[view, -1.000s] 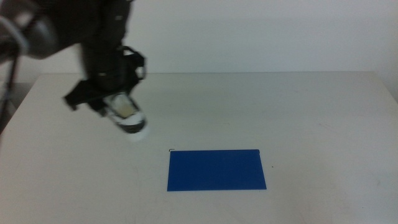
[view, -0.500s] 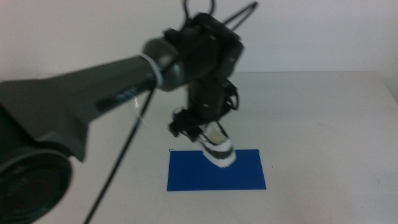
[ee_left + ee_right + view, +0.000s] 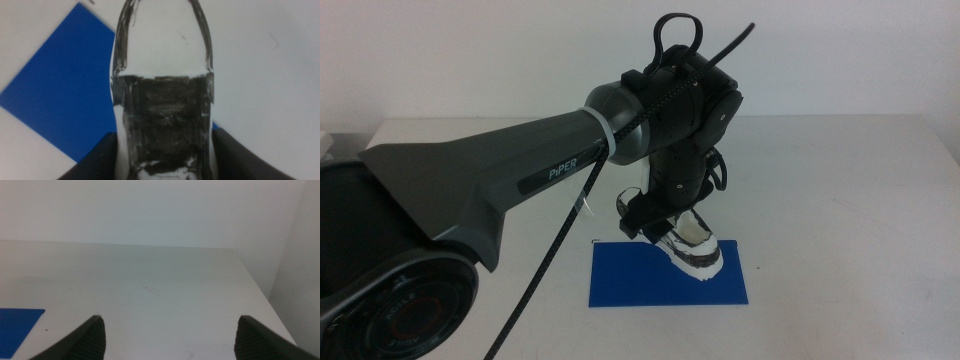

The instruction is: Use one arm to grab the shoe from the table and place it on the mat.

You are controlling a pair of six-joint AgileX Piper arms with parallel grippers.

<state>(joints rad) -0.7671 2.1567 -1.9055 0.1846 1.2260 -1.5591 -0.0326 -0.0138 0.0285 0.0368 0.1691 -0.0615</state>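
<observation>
The left arm (image 3: 520, 185) reaches in from the left, and its gripper (image 3: 665, 222) is shut on the white and dark-patched shoe (image 3: 688, 244). The shoe hangs tilted, heel down, just over the right part of the blue mat (image 3: 630, 280). In the left wrist view the shoe (image 3: 162, 85) fills the middle between the two dark jaws, with the mat (image 3: 60, 95) beneath it on the white table (image 3: 270, 75). The right gripper (image 3: 167, 337) is open and empty over the table; it is out of the middle view.
The white table (image 3: 860, 200) spreads all round the mat. A corner of the mat (image 3: 15, 325) shows in the right wrist view, and the table's far edge (image 3: 250, 275) runs toward a pale wall.
The left arm has carried the shoe from the table's left side rightward to above the mat, and it now hangs lower over the mat's right part.
</observation>
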